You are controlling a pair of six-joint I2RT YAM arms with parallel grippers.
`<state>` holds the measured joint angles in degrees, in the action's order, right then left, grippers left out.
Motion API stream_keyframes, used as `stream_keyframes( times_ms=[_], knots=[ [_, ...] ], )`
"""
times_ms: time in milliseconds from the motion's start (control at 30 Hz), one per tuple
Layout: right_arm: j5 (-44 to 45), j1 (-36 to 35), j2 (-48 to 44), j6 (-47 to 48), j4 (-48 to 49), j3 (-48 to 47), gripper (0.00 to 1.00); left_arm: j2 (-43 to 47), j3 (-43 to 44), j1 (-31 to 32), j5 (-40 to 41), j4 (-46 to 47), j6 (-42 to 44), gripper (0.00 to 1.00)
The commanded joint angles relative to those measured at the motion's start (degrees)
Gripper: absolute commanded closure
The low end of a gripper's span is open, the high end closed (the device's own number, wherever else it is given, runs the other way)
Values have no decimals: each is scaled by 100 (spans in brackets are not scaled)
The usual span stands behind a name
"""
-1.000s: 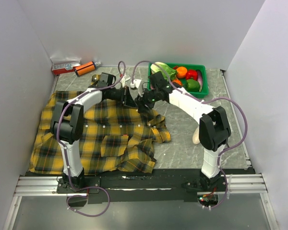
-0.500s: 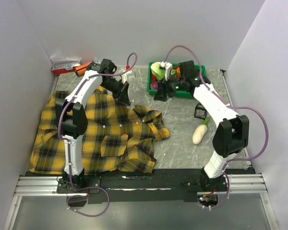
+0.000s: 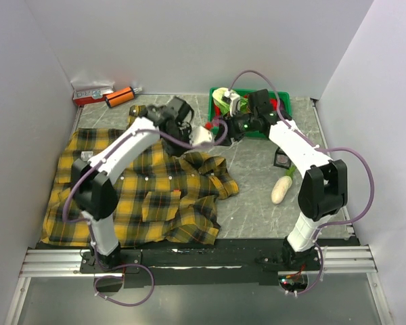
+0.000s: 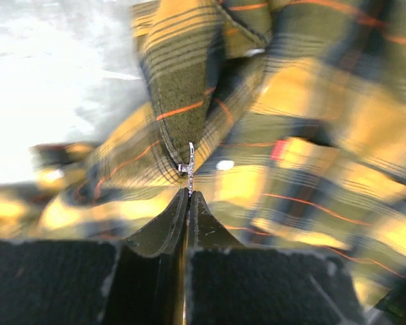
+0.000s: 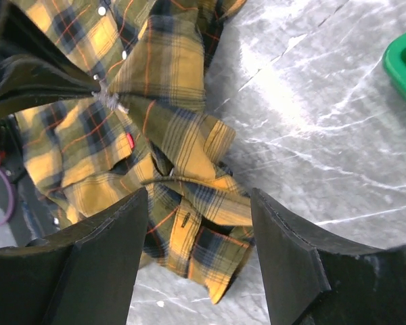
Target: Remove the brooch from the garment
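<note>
- As the right arm has swung away from the garment [image 3: 149, 193] and now hangs over the green basket [image 3: 289, 116], we read the right gripper [image 5: 199, 198] as empty, with its jaws standing wide apart
- The left gripper [image 4: 189, 193] is just beside the basket's left end, above the collar [image 3: 208, 166]
- Its fingers are pressed together on the brooch [image 4: 190, 161], which shows edge-on as a thin silvery sliver standing up from the fingertips
- The brooch therefore sits left of the basket, near it, over the crumpled collar fabric
- One second ago both grippers met at the collar; only the left one now has hold of the work
- We judge the unpinning step finished or nearly so, but the left wrist view is blurred and we cannot tell whether the pin has cleared the cloth
- In the right wrist view a plaid fold rises toward the left fingertips, so the cloth may be caught
- Next move, in our judgement: open the left gripper over the collar
</note>
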<state>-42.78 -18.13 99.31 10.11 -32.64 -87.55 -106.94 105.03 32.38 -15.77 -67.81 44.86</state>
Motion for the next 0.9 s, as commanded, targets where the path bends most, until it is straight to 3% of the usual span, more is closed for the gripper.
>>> stream_keyframes(
  times_ms=[0, 67, 233, 367, 400, 433, 500, 533, 633, 867],
  knots=[
    [68, -15, 71, -501, 329, 203, 32, 752, -1167, 627, 2024, 1818, -21, 99],
    [480, 81, 62, -562, 294, 238, 32, 710, -1624, 804, 2648, 2288, -634, 99],
    [850, 511, 194, -905, 355, 273, 32, -186, -1372, 1068, 3667, 2658, -2548, 99],
    [983, 653, 256, -1002, 417, 291, 32, -600, -1503, 1305, 3425, 2993, -3219, 99],
    [1000, 670, 256, -1002, 417, 291, 32, -635, -1521, 1315, 3231, 2984, -3482, 94],
    [1000, 670, 247, -1002, 417, 308, 32, -688, -1538, 1332, 3029, 2897, -3606, 73],
    [983, 670, 230, -1002, 425, 352, 32, -688, -1573, 1332, 2273, 2817, -3826, 54],
    [965, 662, 203, -1002, 425, 379, 32, -584, -1652, 1324, 2097, 2817, -3931, 34],
    [895, 670, 142, -976, 443, 466, 31, -216, -1653, 1245, 1622, 2843, -4073, 22],
    [623, 398, 80, -774, 215, 414, 34, 875, -1240, -114, 181, 2913, -4117, 14]
  ],
)
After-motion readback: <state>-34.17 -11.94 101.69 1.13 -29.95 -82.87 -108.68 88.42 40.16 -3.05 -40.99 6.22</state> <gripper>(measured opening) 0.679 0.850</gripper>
